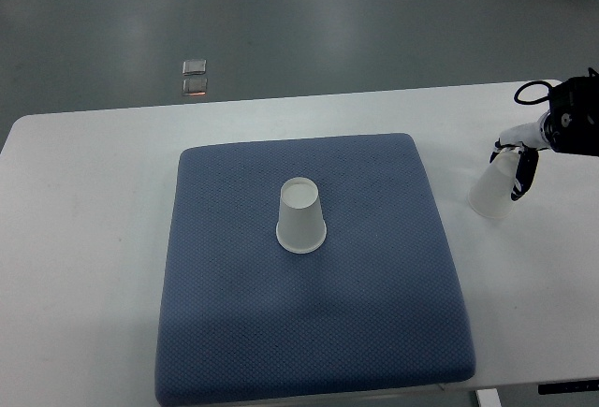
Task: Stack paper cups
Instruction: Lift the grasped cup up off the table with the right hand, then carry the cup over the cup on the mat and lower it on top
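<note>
Two paper cups are out on the white table, and they sit well apart from each other. One paper cup stands upside down near the middle of a blue cushioned mat, its wide rim flat on the fabric and its closed base facing up toward the camera; nothing touches it. The other cup is off the mat, over the bare tabletop near the right edge, mouth downward and tilted, with its narrow end leaning up and to the right into the right hand. That hand comes in from the right side of the view, a black and white mechanism with a loop of dark cable above it, and its dark fingers are closed around the upper part of the cup, one running down the cup's right side. From this angle I cannot tell whether the cup's lower rim is resting on the table or is just clear of it. The mat lies roughly square across the middle of the table, its corners rounded and its near edge reaching almost to the table's front. Beyond the table's far edge the grey floor shows, with two small square plates set into it.
</note>
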Robot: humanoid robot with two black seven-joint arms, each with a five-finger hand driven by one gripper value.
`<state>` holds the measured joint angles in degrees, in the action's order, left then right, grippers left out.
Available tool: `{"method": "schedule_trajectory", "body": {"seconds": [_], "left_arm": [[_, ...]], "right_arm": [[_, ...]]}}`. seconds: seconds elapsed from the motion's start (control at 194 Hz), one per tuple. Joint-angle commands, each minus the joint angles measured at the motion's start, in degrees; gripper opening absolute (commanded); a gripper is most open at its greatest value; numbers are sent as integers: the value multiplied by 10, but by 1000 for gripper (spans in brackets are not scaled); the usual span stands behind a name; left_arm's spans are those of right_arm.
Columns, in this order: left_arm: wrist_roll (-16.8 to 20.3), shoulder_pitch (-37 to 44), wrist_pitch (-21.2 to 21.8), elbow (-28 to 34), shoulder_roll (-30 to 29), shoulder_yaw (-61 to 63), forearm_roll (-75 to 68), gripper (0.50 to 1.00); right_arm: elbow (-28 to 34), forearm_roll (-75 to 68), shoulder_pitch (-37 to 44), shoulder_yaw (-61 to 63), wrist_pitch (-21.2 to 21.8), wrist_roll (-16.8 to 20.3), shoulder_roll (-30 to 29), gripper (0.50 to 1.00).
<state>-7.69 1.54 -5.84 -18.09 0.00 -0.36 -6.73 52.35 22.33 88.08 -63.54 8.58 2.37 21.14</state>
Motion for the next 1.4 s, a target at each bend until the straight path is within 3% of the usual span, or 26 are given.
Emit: {"method": "schedule_trajectory", "body": {"seconds": [0.0,0.155,0.326,0.413,0.63,0.765,1.023,1.142,1.395], "left_arm": [[0,0,0,0,0,0,1,1000],[0,0,0,1,0,-1,0,1000],[0,0,0,1,0,-1,1,1000],[0,0,0,1,0,0,0,1000],[0,0,0,0,0,3,0,1000],[0,0,0,0,0,3,0,1000],[0,0,0,0,0,4,0,1000],[-1,0,0,0,0,4,0,1000],[-1,0,0,0,0,3,0,1000]], "right_arm": [[-1,0,0,0,-6,-1,0,711],[-1,0,0,0,-6,-1,0,668],[6,2,13,11,6,0,0,666],[23,3,67,11,24,0,7,668],[128,5,263,8,135,0,50,674],[137,5,387,13,264,-4,64,678],[158,5,481,15,264,-5,59,676],[190,4,498,17,264,-5,57,674],[197,-18,501,55,264,-5,8,672]]}}
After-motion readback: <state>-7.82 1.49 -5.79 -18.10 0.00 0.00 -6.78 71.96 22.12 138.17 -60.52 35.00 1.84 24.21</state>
